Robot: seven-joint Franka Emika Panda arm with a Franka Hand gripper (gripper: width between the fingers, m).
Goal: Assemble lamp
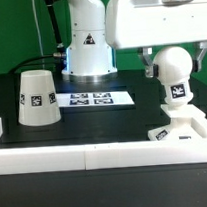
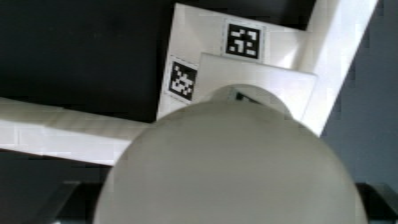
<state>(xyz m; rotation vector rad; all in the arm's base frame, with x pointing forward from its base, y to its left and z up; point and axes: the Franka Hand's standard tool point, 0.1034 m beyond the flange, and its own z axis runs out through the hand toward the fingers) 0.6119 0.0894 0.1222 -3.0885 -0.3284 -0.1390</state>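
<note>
My gripper (image 1: 173, 61) is shut on the round white bulb (image 1: 173, 71) at the exterior view's right. It holds the bulb upright, stem down, with the tagged stem at the raised middle of the flat square base (image 1: 186, 129); whether it is seated there I cannot tell. In the wrist view the bulb (image 2: 222, 160) fills the foreground and my fingertips show at either side of it. The base (image 2: 285, 60) with its tags lies beyond the bulb. The tapered shade (image 1: 37, 98) stands mouth down on the table at the exterior view's left, apart from the gripper.
The white robot pedestal (image 1: 88, 47) stands at the back centre. The marker board (image 1: 99, 96) lies flat in front of it. A white rail (image 1: 85, 153) runs along the table's front, and it shows in the wrist view (image 2: 63, 125) too.
</note>
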